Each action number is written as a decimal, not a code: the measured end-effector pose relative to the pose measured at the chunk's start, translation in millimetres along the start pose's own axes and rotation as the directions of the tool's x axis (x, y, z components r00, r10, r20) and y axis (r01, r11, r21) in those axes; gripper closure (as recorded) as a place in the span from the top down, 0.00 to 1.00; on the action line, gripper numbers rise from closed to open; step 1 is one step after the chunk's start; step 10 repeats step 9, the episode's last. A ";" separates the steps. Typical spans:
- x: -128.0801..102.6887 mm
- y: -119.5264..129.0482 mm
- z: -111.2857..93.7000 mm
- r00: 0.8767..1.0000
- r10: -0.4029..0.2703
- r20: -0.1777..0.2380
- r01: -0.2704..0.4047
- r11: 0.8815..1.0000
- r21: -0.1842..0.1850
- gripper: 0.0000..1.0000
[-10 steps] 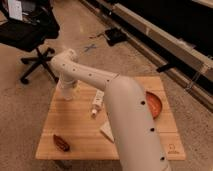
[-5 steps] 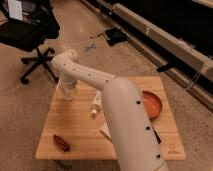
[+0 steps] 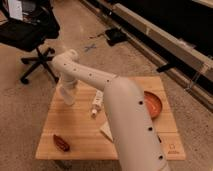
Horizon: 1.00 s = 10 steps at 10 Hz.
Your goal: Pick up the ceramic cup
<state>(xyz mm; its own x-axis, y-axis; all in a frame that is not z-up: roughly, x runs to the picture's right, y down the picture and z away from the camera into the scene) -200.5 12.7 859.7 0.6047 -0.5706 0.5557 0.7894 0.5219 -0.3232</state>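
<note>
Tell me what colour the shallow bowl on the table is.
Orange bowl, camera view, partly behind the arm. The gripper is down at the table's far left.

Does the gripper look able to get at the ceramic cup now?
Likely yes, unsure: the gripper points down at the table's far left part, where a white shape may be the cup.

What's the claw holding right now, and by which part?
Cannot tell. The claw is down over the table's far-left part, its tip in view below the arm; no ceramic cup is visible.
</note>
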 end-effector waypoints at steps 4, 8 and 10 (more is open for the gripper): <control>-10.0 12.2 -31.9 1.000 -0.006 -0.010 0.006 1.000 0.007 0.00; -13.9 21.1 -51.3 1.000 -0.008 -0.016 0.008 1.000 0.007 0.00; -15.4 22.5 -54.7 1.000 -0.009 -0.017 0.009 1.000 0.007 0.00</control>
